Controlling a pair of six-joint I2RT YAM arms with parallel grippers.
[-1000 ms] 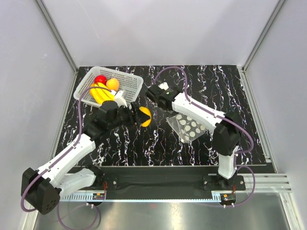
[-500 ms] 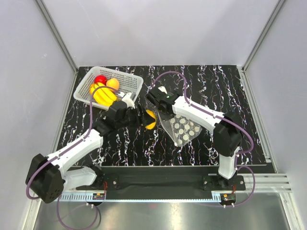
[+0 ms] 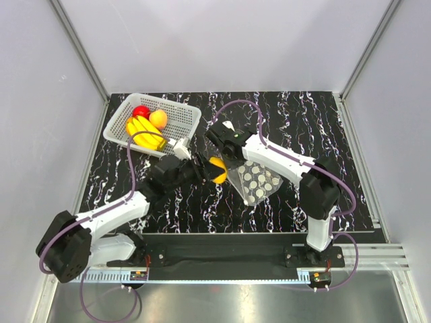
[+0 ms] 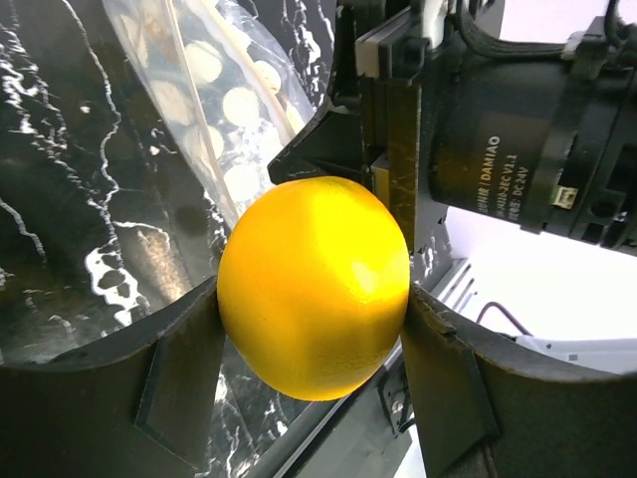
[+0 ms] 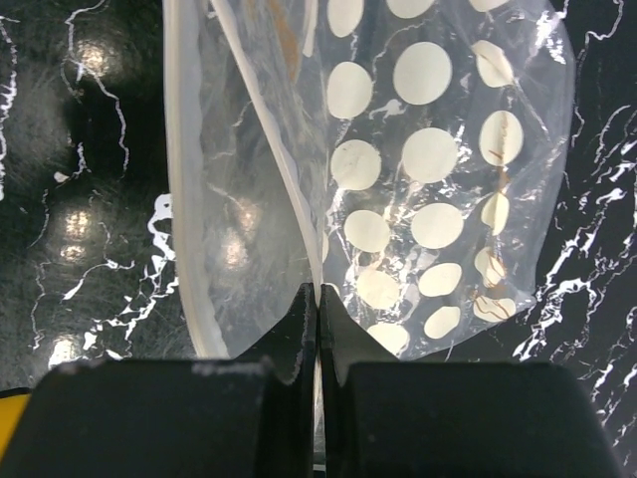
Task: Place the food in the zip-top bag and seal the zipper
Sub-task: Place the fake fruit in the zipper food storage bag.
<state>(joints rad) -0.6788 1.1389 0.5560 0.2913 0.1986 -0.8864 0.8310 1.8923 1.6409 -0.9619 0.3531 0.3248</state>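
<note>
A yellow round fruit point(image 4: 314, 287) sits between the fingers of my left gripper point(image 3: 214, 169), which is shut on it just left of the zip-top bag's mouth. The clear zip-top bag point(image 3: 259, 180) with white dots lies mid-table. My right gripper point(image 5: 318, 294) is shut on the upper lip of the mouth and holds it apart from the lower zipper strip point(image 5: 179, 179). The bananas point(image 3: 145, 131), a red fruit point(image 3: 140, 111) and an orange fruit point(image 3: 158, 118) lie in the basket.
The white perforated basket point(image 3: 180, 120) stands at the back left of the black marbled table point(image 3: 316, 128). Grey walls enclose the table on three sides. The right arm's wrist point(image 4: 518, 119) hangs close beyond the held fruit.
My left gripper has carried the yellow fruit right and nearer, up to the bag's mouth. My right gripper has shifted slightly, still pinching the bag's lip.
</note>
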